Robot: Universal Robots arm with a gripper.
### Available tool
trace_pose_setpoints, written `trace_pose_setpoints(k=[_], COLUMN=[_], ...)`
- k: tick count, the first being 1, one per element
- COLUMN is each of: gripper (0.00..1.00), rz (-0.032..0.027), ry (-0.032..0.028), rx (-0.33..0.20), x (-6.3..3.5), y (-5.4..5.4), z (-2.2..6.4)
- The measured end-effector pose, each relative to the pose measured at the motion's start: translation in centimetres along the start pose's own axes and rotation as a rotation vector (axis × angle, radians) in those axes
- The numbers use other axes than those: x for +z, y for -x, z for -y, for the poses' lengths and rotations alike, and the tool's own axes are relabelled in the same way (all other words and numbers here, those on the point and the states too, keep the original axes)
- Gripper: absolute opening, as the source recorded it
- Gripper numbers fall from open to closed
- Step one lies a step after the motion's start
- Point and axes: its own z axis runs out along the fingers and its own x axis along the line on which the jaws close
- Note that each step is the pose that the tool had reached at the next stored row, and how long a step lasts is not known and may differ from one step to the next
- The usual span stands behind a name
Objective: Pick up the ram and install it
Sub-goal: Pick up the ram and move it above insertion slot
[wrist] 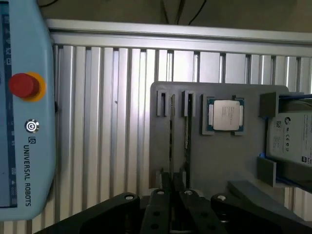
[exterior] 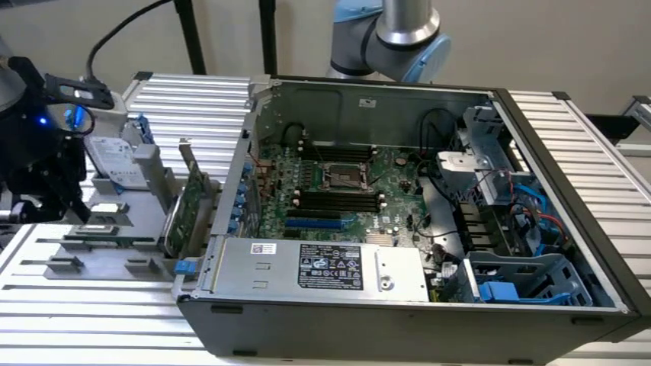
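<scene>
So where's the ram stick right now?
In the wrist view, the ram stands on edge in a slot of the gray holder, beside the square silver chip and directly ahead of the gripper.

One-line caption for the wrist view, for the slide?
Gripper near one edge-on RAM stick in a grey fixture, beside a CPU and hard drive.

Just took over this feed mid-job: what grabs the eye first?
The open PC case sits mid-frame in the exterior view. In the wrist view, the gripper hangs above a grey tray holding one ram stick on edge beside a CPU. A red-buttoned pendant lies apart from the tray.
</scene>
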Motion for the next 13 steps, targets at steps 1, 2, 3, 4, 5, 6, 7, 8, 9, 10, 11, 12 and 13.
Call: trace_pose_setpoints(k=[1, 2, 3, 4, 5, 6, 7, 8, 9, 10, 11, 12, 13], gripper=[0.0, 0.0, 0.0, 0.0, 0.0, 0.0, 0.0, 0.0, 0.0, 0.0, 0.0, 0.0, 0.0], rz=[0.0001, 0.0002, 0.0002, 0.0004, 0.0008, 0.0014, 0.0022, 0.0033, 0.0045, 0.0057, 0.0068, 0.0078, 0.0087], ry=[-0.0001, -0.0002, -0.0001, -0.0002, -0.0001, -0.0001, 0.0, -0.0002, -0.0002, -0.0002, -0.0002, -0.0002, -0.0003], rx=[0.0, 0.0, 0.0, 0.0, 0.0, 0.0, 0.0, 0.0, 0.0, 0.0, 0.0, 0.0, 0.0], x=[-0.45, -0.92, -1.38, -1.83, -2.27, -2.68, -3.09, -3.48, -3.86, -4.24, -4.61, -4.97, -5.31], y=[0.0, 0.0, 0.0, 0.1, 0.1, 0.1, 0.1, 0.1, 0.1, 0.1, 0.1, 0.1, 0.1], z=[0.29, 0.68, 1.08, 1.51, 1.96, 2.39, 2.83, 3.28, 3.72, 4.17, 4.61, 5.04, 5.46])
